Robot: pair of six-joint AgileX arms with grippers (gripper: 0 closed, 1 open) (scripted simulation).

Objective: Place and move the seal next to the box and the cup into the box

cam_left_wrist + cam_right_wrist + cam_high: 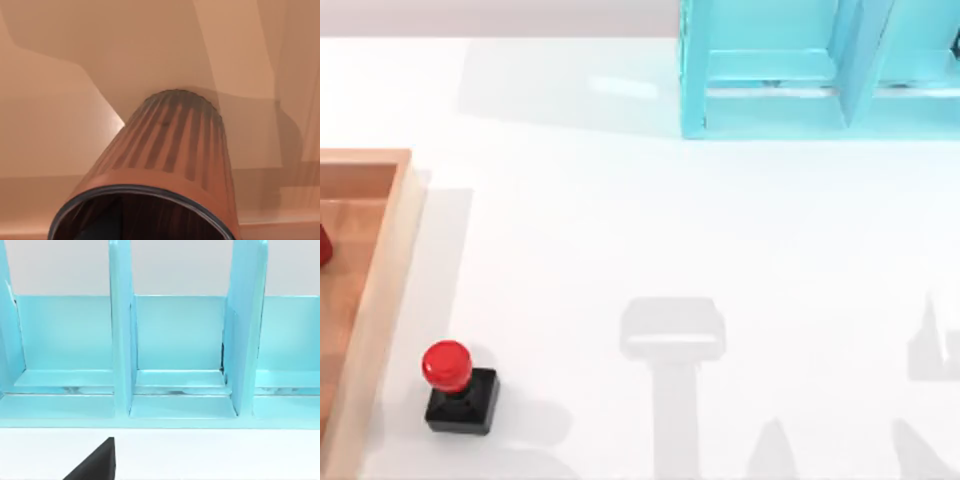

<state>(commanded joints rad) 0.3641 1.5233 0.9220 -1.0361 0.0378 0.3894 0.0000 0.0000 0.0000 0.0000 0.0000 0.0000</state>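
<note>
Top view showed the seal (460,383) already beside the box (382,262) at the worktop's left. Left wrist view looked at the cup (170,165) over wood — whether that claw gripped it, I could not tell; releasing it inside seemed next.

box (382,270) cut off at left edge, cup (165,165) mouth cropped
</note>
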